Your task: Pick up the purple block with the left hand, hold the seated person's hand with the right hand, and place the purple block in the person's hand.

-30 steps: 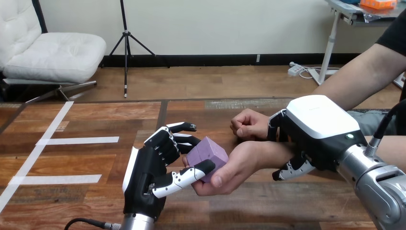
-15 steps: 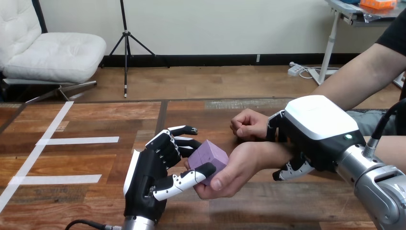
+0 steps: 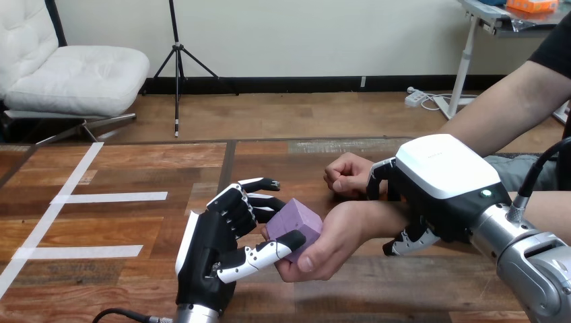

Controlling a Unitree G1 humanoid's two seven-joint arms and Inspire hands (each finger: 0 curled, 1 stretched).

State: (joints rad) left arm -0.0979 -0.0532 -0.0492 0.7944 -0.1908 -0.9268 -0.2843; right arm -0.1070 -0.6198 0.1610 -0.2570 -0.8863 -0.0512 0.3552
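**Letting the block go into the palm**

The block (image 3: 297, 223) is pinched between the thumb and fingers of the left hand (image 3: 202, 252). Its far side lies against the person's hand (image 3: 330, 239), which cups it from beneath, above the table (image 3: 135, 222). The right hand (image 3: 438, 178) is curled round the person's wrist (image 3: 377, 215). To do this well, I judge the left hand should loosen gently once the palm bears the weight. It should then draw back leftward without dragging the block, with the right hand steadying the wrist.
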